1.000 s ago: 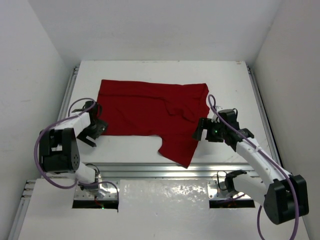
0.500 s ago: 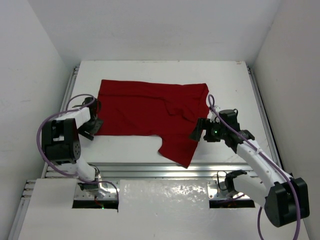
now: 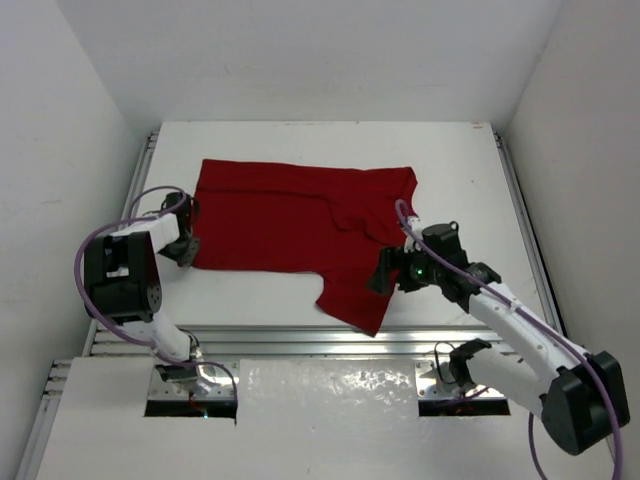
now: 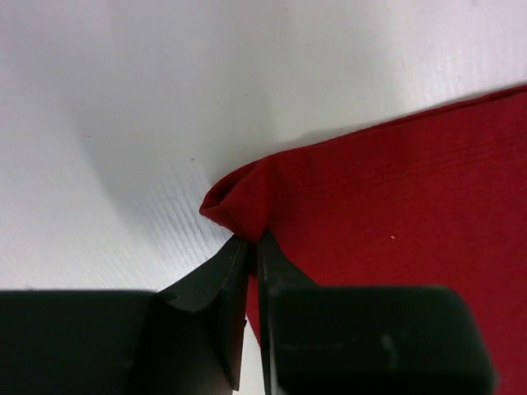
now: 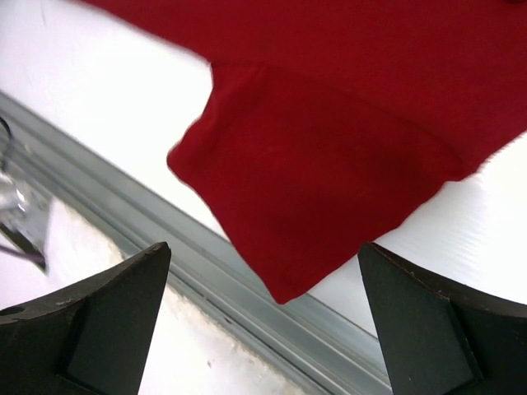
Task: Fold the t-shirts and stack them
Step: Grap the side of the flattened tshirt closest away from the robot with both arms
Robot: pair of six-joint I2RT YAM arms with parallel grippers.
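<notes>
The dark red t-shirt [image 3: 300, 225] lies spread across the white table, one sleeve [image 3: 355, 298] reaching toward the near edge. My left gripper [image 3: 186, 250] is at the shirt's near left corner, shut on the bunched corner [image 4: 240, 200] of the fabric. My right gripper [image 3: 382, 276] hangs open just above the sleeve's right side, its fingers [image 5: 99, 317] wide apart with the sleeve tip [image 5: 284, 292] between them in the right wrist view, and nothing is gripped.
A grey metal rail [image 3: 330, 338] runs along the table's near edge, just under the sleeve tip. White walls enclose the table on the left, back and right. Purple cables [image 3: 95, 265] loop off both arms.
My left gripper slid onto the shirt's near left corner and closed on it. My right gripper moved left and nearer, over the sleeve, staying open.
</notes>
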